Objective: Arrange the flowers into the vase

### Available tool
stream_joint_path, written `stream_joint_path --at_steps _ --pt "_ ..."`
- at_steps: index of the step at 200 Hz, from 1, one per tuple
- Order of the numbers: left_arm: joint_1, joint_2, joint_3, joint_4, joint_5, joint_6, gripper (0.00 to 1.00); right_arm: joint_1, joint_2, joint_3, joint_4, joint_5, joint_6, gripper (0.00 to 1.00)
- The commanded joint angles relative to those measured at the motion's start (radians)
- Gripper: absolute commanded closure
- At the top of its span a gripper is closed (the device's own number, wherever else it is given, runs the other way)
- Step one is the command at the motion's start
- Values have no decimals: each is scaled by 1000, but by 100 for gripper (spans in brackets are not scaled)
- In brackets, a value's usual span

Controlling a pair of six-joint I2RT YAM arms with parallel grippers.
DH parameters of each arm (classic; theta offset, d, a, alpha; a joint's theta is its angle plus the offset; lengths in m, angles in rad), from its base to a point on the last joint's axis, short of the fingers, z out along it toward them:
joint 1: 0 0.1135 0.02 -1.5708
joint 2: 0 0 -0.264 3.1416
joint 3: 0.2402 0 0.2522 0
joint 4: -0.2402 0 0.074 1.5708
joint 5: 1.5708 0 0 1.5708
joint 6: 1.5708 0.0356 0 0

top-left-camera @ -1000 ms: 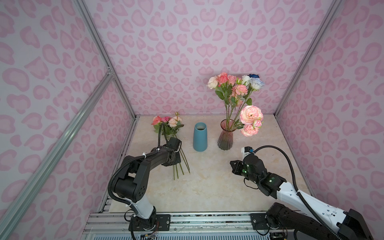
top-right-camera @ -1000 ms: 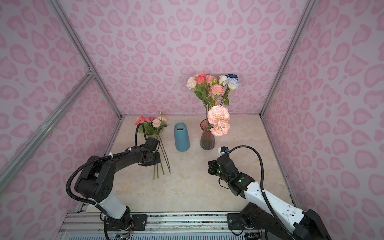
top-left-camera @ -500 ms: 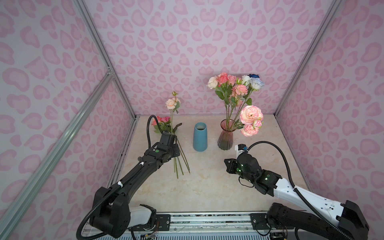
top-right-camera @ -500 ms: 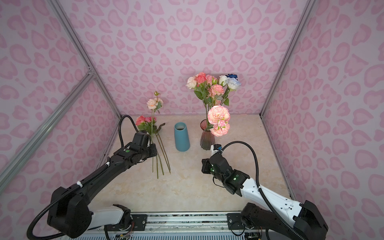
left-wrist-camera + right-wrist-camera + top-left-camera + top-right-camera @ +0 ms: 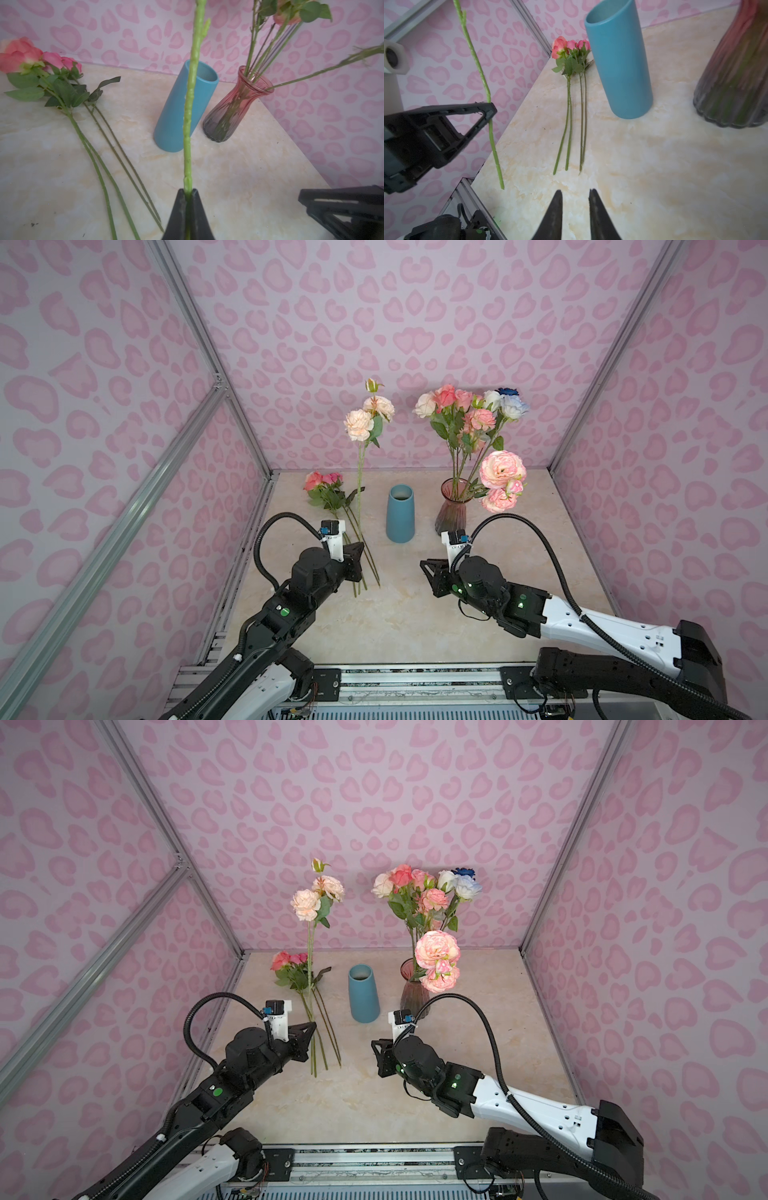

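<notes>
My left gripper (image 5: 360, 549) (image 5: 188, 190) is shut on the lower part of one long green stem (image 5: 190, 104), held upright with cream-peach blooms (image 5: 368, 416) (image 5: 316, 896) high above the table. Other flowers (image 5: 328, 485) (image 5: 566, 49), coral and pink, lie flat on the table just behind it. A pink glass vase (image 5: 451, 510) (image 5: 411, 998) holds several flowers (image 5: 469, 406). An empty blue vase (image 5: 400, 514) (image 5: 618, 62) stands to its left. My right gripper (image 5: 424, 564) (image 5: 575, 192) hovers well above the table in front of the vases, open, nothing between its fingers.
Pink patterned walls close in the marble table (image 5: 415, 614) at the back and on both sides. An aluminium post (image 5: 216, 381) runs along the left corner. A metal rail (image 5: 415, 676) carrying the arm bases borders the front edge.
The left gripper has lifted one stem from the pile and raised it upright. The right arm has moved left toward the middle, and its jaws have parted.
</notes>
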Motion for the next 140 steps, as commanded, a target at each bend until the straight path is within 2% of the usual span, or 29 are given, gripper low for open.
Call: stream_joint_path --at_steps 1,39,59,81,109,140 --pt "-44 -65 -55 186 -19 27 96 13 27 32 80 -6 -38 74" --pt "-52 -141 -83 250 -27 -62 96 55 109 83 195 -158 -102 67" --pt "-52 -142 -65 250 -16 -86 97 68 164 108 227 -252 -114 62" --pt "-55 -121 -56 310 6 -112 96 84 211 127 255 -296 -119 61" --pt "-63 -92 -55 351 12 -137 96 85 251 145 275 -312 -111 62" --pt "-73 -56 -52 398 14 -151 97 85 292 175 270 -332 -113 69"
